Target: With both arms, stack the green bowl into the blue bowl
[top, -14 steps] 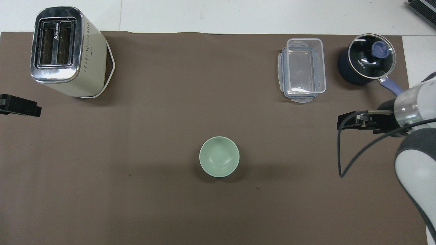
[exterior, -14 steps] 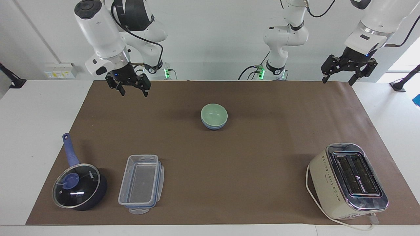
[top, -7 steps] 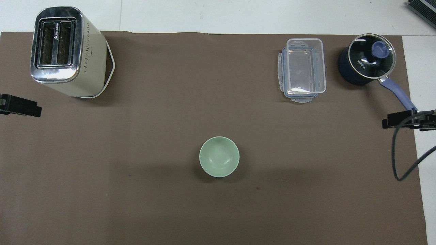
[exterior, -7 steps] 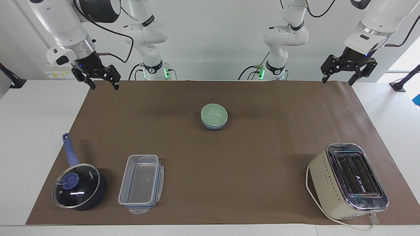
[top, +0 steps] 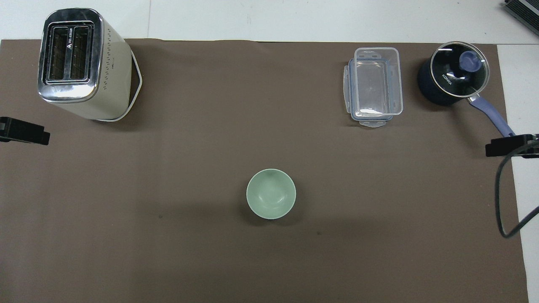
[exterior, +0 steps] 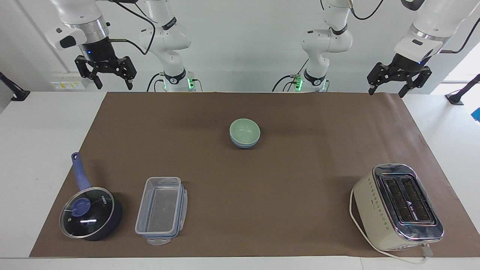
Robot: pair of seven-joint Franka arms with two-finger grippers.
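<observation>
The pale mint-green bowl sits nested in the periwinkle-blue bowl at the middle of the brown mat. In the overhead view only the green bowl shows; the blue bowl is hidden under it. My right gripper is open and empty, raised over the mat's corner at the right arm's end, apart from the bowls. My left gripper is open and empty, raised over the mat's corner at the left arm's end, where it waits. Only the tips of the left gripper and the right gripper show in the overhead view.
A cream toaster stands farther from the robots toward the left arm's end. A clear plastic container and a dark blue saucepan with glass lid lie farther out toward the right arm's end. Two smaller white arms stand at the robots' edge.
My right gripper has moved from over the mat toward the right arm's end and risen. The left gripper and the stacked bowls have not moved.
</observation>
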